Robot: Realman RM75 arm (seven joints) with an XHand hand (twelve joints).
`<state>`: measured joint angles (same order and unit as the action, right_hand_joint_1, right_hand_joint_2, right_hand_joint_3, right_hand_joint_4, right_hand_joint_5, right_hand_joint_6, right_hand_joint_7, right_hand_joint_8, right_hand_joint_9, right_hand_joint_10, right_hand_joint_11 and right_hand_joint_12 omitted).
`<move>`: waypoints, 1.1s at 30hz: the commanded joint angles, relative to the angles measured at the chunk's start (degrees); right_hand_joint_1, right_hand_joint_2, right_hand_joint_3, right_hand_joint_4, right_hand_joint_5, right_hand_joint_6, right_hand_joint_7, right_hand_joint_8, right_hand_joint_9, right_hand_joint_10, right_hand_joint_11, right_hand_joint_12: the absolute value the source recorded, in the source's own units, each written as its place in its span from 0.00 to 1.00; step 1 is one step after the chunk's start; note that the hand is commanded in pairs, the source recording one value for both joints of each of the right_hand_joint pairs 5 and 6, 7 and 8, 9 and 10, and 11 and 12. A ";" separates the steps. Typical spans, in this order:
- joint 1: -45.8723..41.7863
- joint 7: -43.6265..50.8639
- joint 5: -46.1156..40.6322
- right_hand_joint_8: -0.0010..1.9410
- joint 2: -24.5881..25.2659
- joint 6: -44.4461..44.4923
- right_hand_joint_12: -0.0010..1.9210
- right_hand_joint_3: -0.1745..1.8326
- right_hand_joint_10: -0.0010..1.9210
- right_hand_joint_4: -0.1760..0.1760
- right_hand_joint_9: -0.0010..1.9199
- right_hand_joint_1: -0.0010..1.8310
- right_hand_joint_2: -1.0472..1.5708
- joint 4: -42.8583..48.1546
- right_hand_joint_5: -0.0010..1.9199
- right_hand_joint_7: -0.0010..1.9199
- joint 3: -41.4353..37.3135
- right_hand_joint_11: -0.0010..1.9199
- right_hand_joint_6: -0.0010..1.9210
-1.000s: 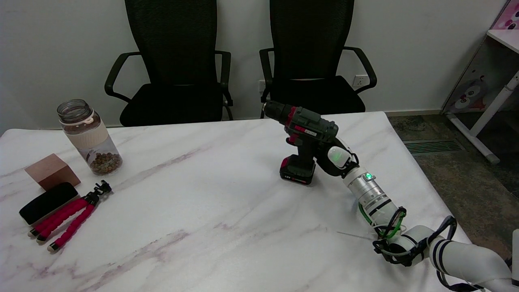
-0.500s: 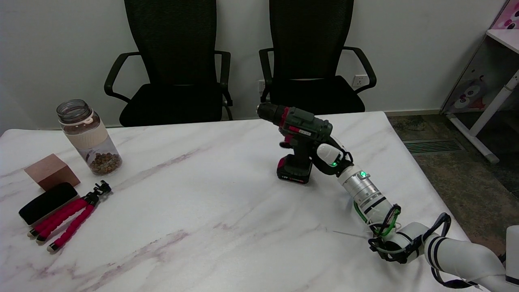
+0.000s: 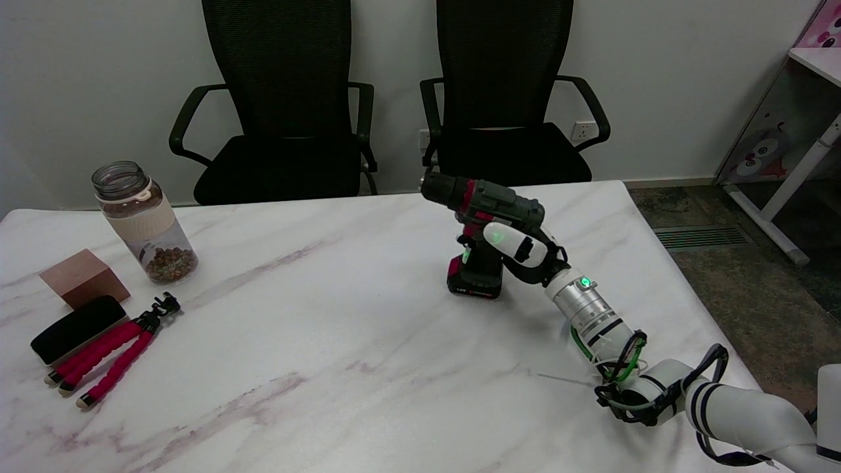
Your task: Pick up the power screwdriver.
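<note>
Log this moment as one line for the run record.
stage: grasping | right hand: wrapped on handle of power screwdriver | screwdriver: upright, base on table | lift: not yet

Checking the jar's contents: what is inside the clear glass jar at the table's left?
Brown pellets or beans lie at the bottom of the clear glass jar; a beige band hides its middle.

The dark green and red power screwdriver (image 3: 485, 230) carried a white mark on its battery base. It was too small to read. No other lettering was legible.
</note>
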<state>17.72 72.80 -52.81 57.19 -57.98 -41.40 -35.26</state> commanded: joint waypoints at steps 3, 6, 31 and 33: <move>-0.14 -0.03 -0.19 0.30 0.11 1.90 0.71 0.52 0.48 0.93 0.48 0.53 0.52 -0.11 0.31 0.31 -0.16 0.71 0.31; -0.05 -0.03 -0.19 0.31 0.11 2.09 0.71 0.52 0.48 0.94 0.48 0.53 0.54 -0.18 0.31 0.31 -0.16 0.71 0.31; 1.21 -0.03 -0.19 0.29 0.11 6.20 0.95 0.54 0.62 0.83 0.62 0.49 0.64 -1.28 0.29 0.29 -0.43 0.96 0.29; 1.27 -0.03 -0.19 0.29 0.11 6.59 0.96 0.54 0.62 0.82 0.62 0.48 0.65 -1.61 0.30 0.30 -0.45 0.96 0.30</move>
<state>18.42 72.78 -53.01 57.24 -53.95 -42.07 -35.59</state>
